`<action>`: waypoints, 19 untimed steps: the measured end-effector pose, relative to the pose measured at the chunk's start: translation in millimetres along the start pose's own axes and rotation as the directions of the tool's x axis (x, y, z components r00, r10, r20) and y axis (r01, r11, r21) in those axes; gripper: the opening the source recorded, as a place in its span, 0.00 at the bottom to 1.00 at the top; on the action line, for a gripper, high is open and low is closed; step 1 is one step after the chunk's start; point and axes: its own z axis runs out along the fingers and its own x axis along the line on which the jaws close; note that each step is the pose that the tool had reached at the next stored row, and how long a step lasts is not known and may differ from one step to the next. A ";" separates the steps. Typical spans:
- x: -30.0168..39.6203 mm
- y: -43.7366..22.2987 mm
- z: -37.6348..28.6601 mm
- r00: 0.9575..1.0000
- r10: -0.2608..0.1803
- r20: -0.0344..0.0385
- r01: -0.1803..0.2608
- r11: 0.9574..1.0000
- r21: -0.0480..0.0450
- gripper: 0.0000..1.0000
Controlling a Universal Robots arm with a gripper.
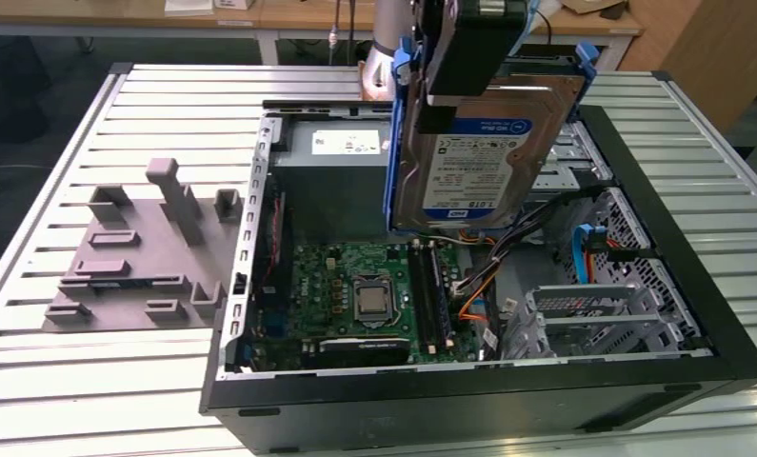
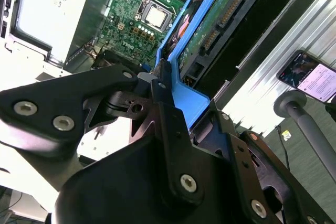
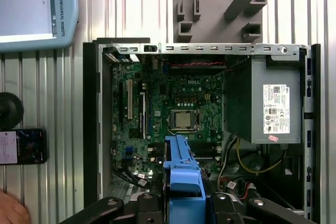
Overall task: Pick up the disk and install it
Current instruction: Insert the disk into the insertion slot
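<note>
Holds disk (image 1: 480,162) upright by blue caddy (image 1: 400,124), label outward, with gripper (image 1: 469,67) clenched on it; hangs above open computer case (image 1: 696,257), at 1 o'clock from processor (image 1: 373,300) in exterior view.

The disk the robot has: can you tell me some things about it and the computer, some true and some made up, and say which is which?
1. The disk is up in the air above the open computer case. True.
2. The pincer is open and holds nothing. False: it is shut on the disk's blue frame.
3. The disk lies flat. False: it hangs on its edge, with its label turned towards the exterior view.
4. A grey power-supply box with a white sticker sits inside the computer case. True.
5. The grey plate with pegs is on the exterior view's right of the computer case. False: it is on the exterior view's left.
</note>
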 end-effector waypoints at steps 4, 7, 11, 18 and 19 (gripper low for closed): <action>0.0 -0.2 0.1 1.000 0.000 0.000 0.000 1.000 0.000 0.36; 0.0 -0.2 0.1 1.000 0.000 0.000 0.000 1.000 0.000 0.36; 2.1 -0.4 0.0 1.000 0.000 0.000 0.000 1.000 0.000 0.36; 15.2 -1.6 0.8 1.000 0.000 0.000 0.000 1.000 0.000 0.36; 17.3 -2.5 1.1 1.000 0.000 0.000 0.000 1.000 0.000 0.36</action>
